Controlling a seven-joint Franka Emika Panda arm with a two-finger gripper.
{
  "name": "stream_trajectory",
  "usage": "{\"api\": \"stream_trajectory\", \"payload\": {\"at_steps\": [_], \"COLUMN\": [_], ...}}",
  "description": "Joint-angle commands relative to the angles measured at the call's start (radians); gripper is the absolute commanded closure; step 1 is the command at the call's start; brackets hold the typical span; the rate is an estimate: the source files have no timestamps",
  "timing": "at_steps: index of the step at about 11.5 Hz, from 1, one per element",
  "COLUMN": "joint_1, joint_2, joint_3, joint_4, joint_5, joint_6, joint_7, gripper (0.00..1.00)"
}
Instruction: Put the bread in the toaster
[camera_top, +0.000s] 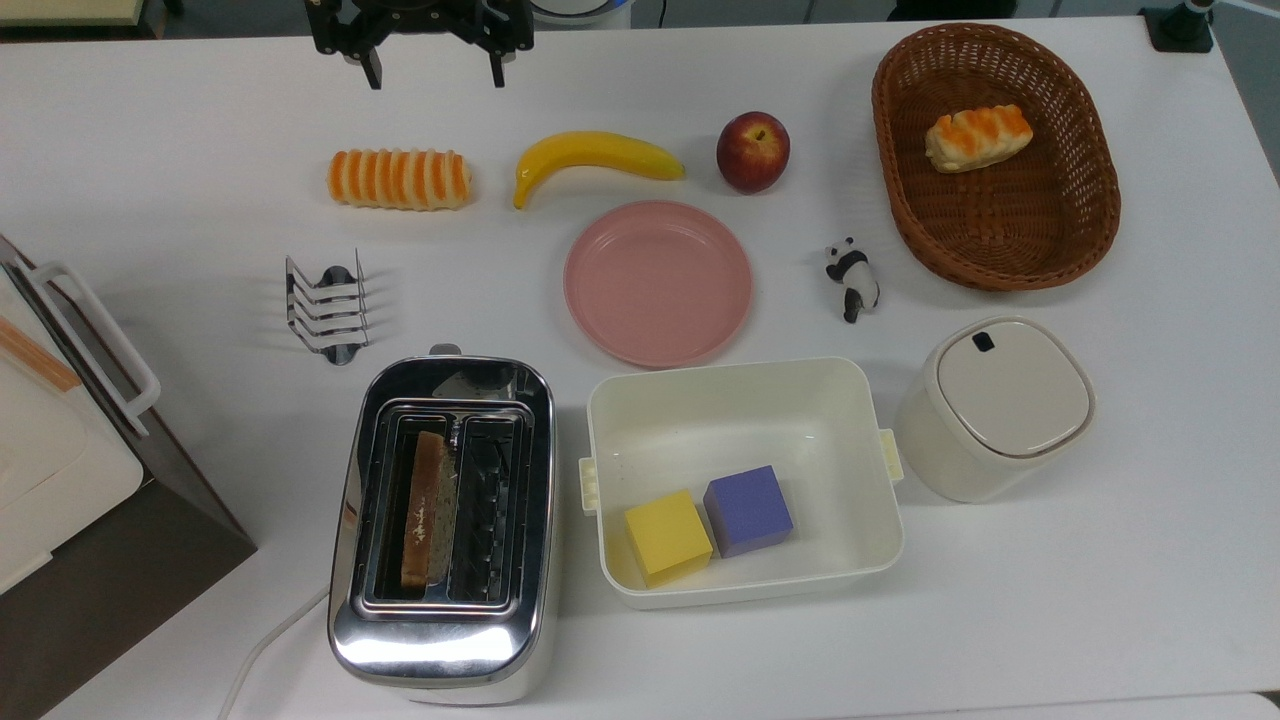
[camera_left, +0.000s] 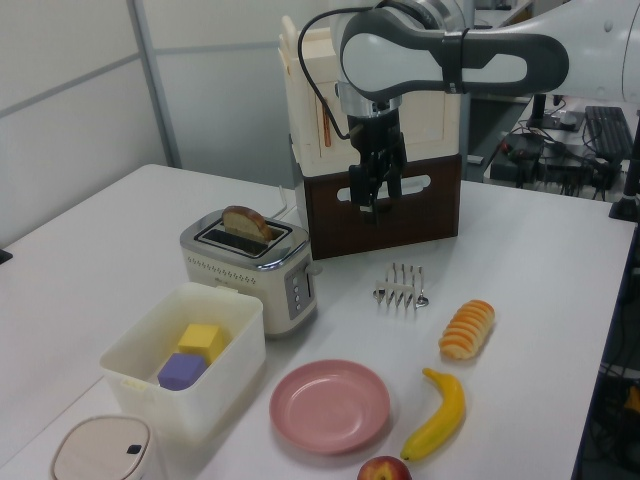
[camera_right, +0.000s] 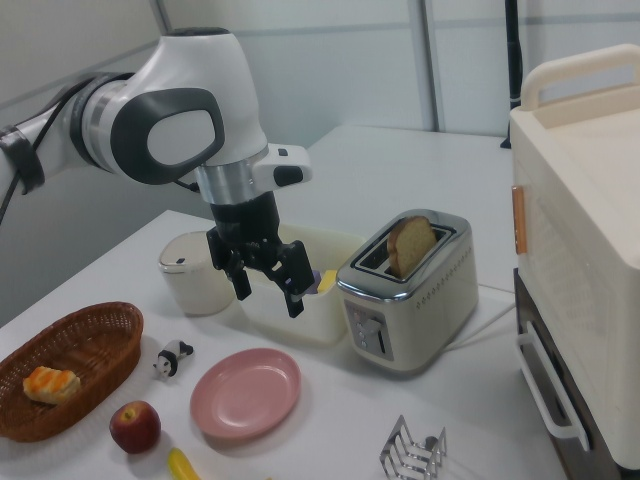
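A brown bread slice (camera_top: 425, 508) stands upright in the toaster's (camera_top: 440, 640) slot on the top view's left; the other slot is dark and bare. The chrome toaster sits near the table's front edge, with a white cord trailing off it. In the left view the bread (camera_left: 247, 222) sticks up out of the toaster (camera_left: 250, 275); the right view shows the bread (camera_right: 410, 245) and toaster (camera_right: 420, 310) the same way. My gripper (camera_top: 434, 72) hangs open and empty at the far edge of the table, well away from the toaster. It hovers high above the table (camera_left: 372, 203) (camera_right: 268, 296).
A wire toast rack (camera_top: 325, 305), striped roll (camera_top: 400, 179), banana (camera_top: 595, 155), apple (camera_top: 752, 151), pink plate (camera_top: 657, 283) and panda figure (camera_top: 852, 277) lie mid-table. A basket (camera_top: 1080, 230) holds a bun. A white bin (camera_top: 740, 410) holds two cubes. A lidded container (camera_top: 1000, 405) and cream appliance (camera_top: 40, 450) flank them.
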Motion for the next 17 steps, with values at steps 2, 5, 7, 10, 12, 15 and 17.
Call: {"api": "stream_trajectory", "payload": {"at_steps": [2,5,7,10,12,15,17], "joint_1": [0.0,0.019,0.016,0.016,0.008,0.01,0.008], "joint_2": [0.002,0.002,0.011,0.056,0.088,0.161,0.201], "joint_3": [0.008,0.01,0.01,0.007,-0.004,-0.004,-0.004], "joint_4": [-0.005,-0.004,-0.007,-0.007,-0.007,0.012,0.038], "joint_5": [0.021,0.022,0.092,0.13,0.152,0.156,0.156], "joint_6": [-0.021,0.003,0.167,0.333,0.442,0.545,0.589], "joint_7": [-0.023,-0.026,-0.024,0.002,0.022,0.095,0.097], "gripper": [0.0,0.0,0.0,0.0,0.0,0.0,0.0]}}
